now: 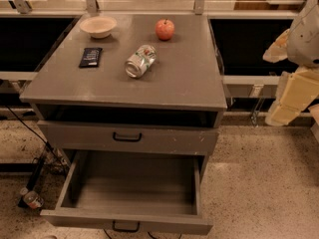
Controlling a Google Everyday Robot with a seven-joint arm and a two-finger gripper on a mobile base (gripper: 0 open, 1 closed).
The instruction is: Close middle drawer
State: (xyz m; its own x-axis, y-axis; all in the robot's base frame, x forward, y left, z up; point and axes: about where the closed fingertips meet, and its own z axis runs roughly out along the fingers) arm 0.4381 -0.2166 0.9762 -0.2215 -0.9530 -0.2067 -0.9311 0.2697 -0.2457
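Note:
The middle drawer [130,185] is a grey box pulled far out of the grey cabinet [189,78], with nothing inside it. Its low front panel with a small black bar handle [125,226] is at the bottom edge of the view. Above it is a taller drawer front [127,138] with a bigger black handle, standing slightly out under a dark gap. My gripper [289,101], on the cream and white arm, hangs at the right edge of the view. It is well to the right of the cabinet and above floor level, touching nothing.
On the cabinet top lie a beige bowl [98,26], a red apple [165,29], a tipped drink can [140,60] and a dark snack bar [90,57]. Cables and a small object [31,198] lie on the speckled floor at the left. Rails run behind.

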